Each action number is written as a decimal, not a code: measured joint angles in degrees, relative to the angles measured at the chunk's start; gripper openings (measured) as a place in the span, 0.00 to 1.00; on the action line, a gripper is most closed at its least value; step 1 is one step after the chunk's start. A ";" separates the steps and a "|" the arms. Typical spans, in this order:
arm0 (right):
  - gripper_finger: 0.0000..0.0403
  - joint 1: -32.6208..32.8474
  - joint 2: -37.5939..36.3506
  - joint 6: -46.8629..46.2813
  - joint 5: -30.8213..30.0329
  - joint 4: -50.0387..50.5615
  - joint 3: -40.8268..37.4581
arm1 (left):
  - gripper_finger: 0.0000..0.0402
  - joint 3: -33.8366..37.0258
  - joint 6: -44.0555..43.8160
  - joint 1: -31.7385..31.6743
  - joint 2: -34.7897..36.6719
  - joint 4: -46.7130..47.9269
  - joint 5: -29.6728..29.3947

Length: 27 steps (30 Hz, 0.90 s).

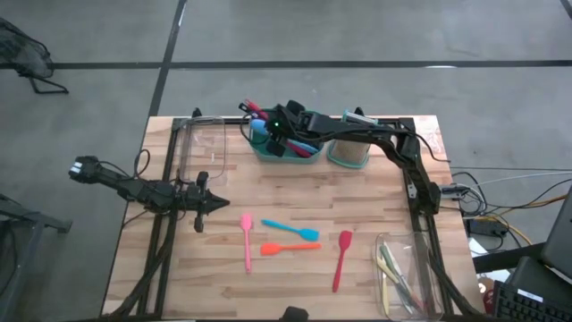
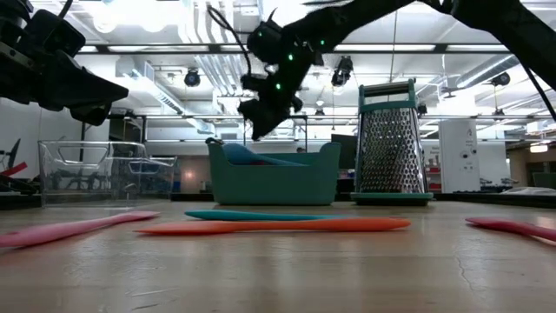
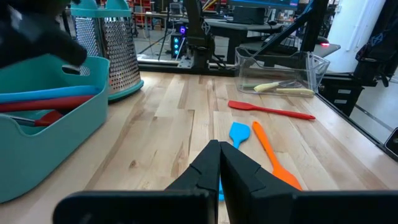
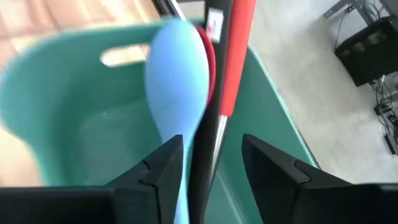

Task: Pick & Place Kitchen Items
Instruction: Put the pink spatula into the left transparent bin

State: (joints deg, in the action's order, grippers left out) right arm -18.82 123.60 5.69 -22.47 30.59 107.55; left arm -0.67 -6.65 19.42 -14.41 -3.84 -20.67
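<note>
**Right gripper spread over the tub's utensils, left gripper pinched closed at the table's left**

The right gripper (image 4: 211,165) hangs above the teal tub (image 1: 284,150) at the far edge of the table, beside the box grater (image 1: 349,152). In its wrist view the two dark fingers (image 4: 163,168) stand apart with a clear gap between them. A light blue spoon (image 4: 177,74) and a red-handled utensil (image 4: 236,56) with a dark, metal-looking shaft run through that gap, the spoon's handle lying against one finger. Whether the fingers press on either one cannot be told; nothing is visibly clamped. In the low view the gripper (image 2: 261,109) sits above the tub's rim (image 2: 274,178), not down inside it.

The left gripper (image 1: 214,205) waits over the left part of the table, near an empty clear container (image 1: 204,143). Its fingers (image 3: 208,168) meet at a point with no gap and hold nothing.

Four utensils lie loose on the wood (image 1: 375,192) toward the near edge: a pink spatula (image 1: 248,240), a blue spatula (image 1: 290,230), an orange spatula (image 1: 289,247) just beside the blue one, and a red spatula (image 1: 341,259) to their right. More utensils rest in the teal tub, with blue and red handles showing in the left wrist view. A second clear container (image 1: 407,273) at the near right corner holds pale yellow utensils (image 1: 391,268).
</note>
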 joint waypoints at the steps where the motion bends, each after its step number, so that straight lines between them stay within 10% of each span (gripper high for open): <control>1: 0.41 0.32 -0.02 -0.02 0.01 1.20 1.25 | 0.03 0.00 0.02 0.00 0.02 0.00 0.02; 8: 0.43 3.29 -0.15 0.03 1.32 10.26 8.45 | 0.03 0.02 0.02 0.00 0.00 0.00 0.02; 18: 0.05 7.54 -3.36 2.83 6.66 11.60 10.04 | 0.03 0.02 0.02 0.00 0.01 0.00 0.02; 27: 0.02 8.78 -12.02 2.46 13.93 12.51 8.78 | 0.03 0.00 0.02 0.00 0.02 0.00 0.02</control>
State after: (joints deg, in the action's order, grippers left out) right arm -10.04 111.59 8.14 -8.55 43.10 116.33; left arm -0.67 -6.64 19.42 -14.39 -3.84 -20.65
